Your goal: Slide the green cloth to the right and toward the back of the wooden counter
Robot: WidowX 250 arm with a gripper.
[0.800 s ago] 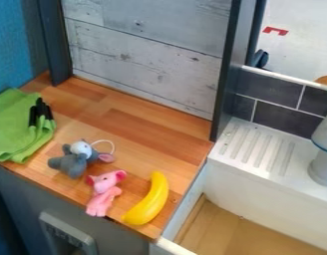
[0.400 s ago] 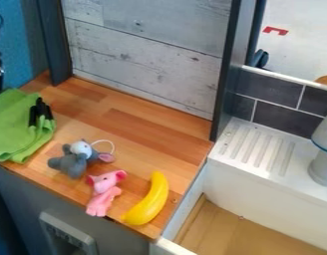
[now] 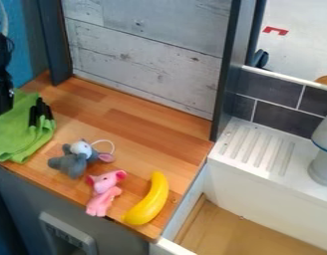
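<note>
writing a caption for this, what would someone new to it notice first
The bright yellow banana near the front edge of the wooden counter probably catches the eye first, with a pink plush toy just to its left in the picture. Further left and a little behind sits a grey plush mouse with a pale looped string. At the counter's left side, a vivid green cloth lies rumpled.

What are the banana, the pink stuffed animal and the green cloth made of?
The banana looks like smooth plastic: its even yellow skin has a soft shine. The pink stuffed animal seems to be plush, since it looks soft and dull. The green cloth is matte, folded fabric, maybe cotton or microfiber.
</note>
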